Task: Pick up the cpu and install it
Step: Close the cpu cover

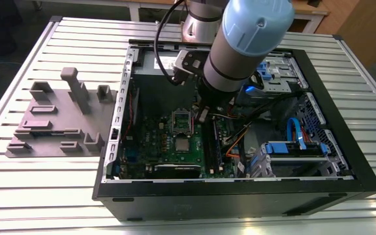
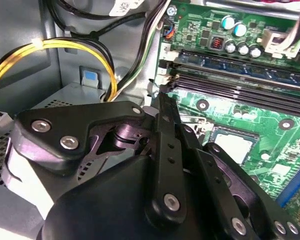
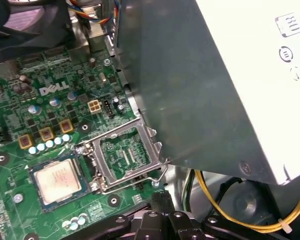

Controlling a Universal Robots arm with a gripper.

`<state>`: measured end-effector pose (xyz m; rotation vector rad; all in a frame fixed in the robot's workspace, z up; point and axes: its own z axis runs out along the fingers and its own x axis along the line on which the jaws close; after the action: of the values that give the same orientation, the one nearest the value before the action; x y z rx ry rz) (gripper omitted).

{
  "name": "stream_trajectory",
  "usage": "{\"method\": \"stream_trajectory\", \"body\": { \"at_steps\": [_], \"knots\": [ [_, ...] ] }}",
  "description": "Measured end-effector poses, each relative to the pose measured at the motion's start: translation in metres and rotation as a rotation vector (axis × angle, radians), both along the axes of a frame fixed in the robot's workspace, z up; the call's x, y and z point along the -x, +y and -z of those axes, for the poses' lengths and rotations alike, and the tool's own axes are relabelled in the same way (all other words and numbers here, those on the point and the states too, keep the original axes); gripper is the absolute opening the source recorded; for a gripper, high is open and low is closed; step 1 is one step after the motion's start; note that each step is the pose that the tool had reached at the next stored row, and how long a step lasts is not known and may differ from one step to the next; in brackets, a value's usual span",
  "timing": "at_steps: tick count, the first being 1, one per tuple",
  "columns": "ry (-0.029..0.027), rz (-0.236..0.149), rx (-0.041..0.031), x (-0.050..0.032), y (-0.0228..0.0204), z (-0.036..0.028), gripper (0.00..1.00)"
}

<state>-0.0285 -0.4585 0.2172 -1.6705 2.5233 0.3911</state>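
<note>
The cpu (image 3: 56, 181) is seated in its socket on the motherboard (image 3: 20, 110), beside the opened socket frame (image 3: 125, 155). The gripper (image 1: 204, 116) is above, closed and empty.

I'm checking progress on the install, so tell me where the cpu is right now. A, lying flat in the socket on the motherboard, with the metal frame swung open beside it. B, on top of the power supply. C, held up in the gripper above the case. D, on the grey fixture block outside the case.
A: the cpu lies flat on the motherboard, with the open socket frame beside it.
</note>
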Motion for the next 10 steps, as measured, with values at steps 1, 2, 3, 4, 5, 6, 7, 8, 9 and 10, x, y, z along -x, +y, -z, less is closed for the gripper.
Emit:
{"method": "stream_trajectory", "body": {
  "at_steps": [1,2,3,4,5,6,7,8,9,10],
  "knots": [
    [0.0000,0.000,-0.0034,0.0000,0.0008,0.0007,0.10],
    [0.0000,0.000,-0.0086,0.0000,0.0016,0.0014,0.10],
    [0.0001,0.000,-0.0161,0.0000,0.0021,0.0020,0.10],
    [0.0001,0.000,-0.0248,0.0001,0.0027,0.0027,0.10],
    [0.0000,0.000,-0.0311,0.0001,0.0031,0.0033,0.10],
    [0.0000,0.000,-0.0332,0.0001,0.0032,0.0035,0.10],
    [0.0000,0.000,-0.0342,0.0000,0.0032,0.0037,0.10],
    [0.0001,0.000,-0.0348,0.0000,0.0033,0.0039,0.10],
    [0.0001,0.000,-0.0356,0.0000,0.0034,0.0041,0.10],
    [0.0000,0.000,-0.0365,0.0000,0.0036,0.0045,0.10]
  ]
}}
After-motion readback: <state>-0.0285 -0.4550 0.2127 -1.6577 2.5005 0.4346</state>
